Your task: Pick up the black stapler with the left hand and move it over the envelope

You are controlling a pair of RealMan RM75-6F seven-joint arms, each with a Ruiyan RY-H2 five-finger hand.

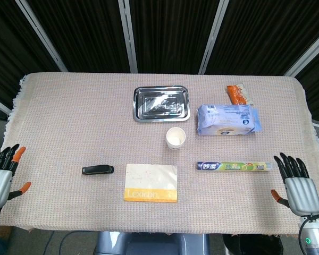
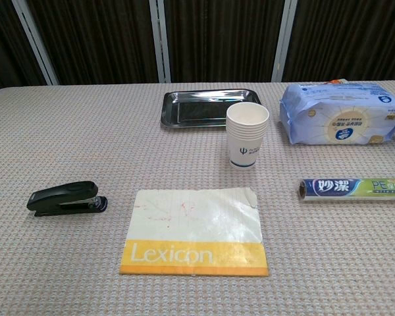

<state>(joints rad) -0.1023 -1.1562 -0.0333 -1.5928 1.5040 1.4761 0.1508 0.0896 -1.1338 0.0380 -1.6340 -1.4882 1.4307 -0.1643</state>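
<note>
The black stapler (image 1: 98,170) (image 2: 66,198) lies flat on the tablecloth, just left of the envelope. The envelope (image 1: 151,182) (image 2: 195,230) is white with a yellow "Lexicon" band along its near edge. My left hand (image 1: 1,174) hovers at the table's left front corner, fingers spread and holding nothing, well left of the stapler. Over at the right front corner my right hand (image 1: 299,187) is likewise open and empty. Neither hand shows in the chest view.
A steel tray (image 1: 161,103) (image 2: 207,107) sits at the back centre, a stack of paper cups (image 1: 175,138) (image 2: 247,134) in front of it. A wipes pack (image 1: 227,120) (image 2: 342,120), orange packet (image 1: 237,94) and cling-film box (image 1: 234,166) (image 2: 355,188) lie to the right.
</note>
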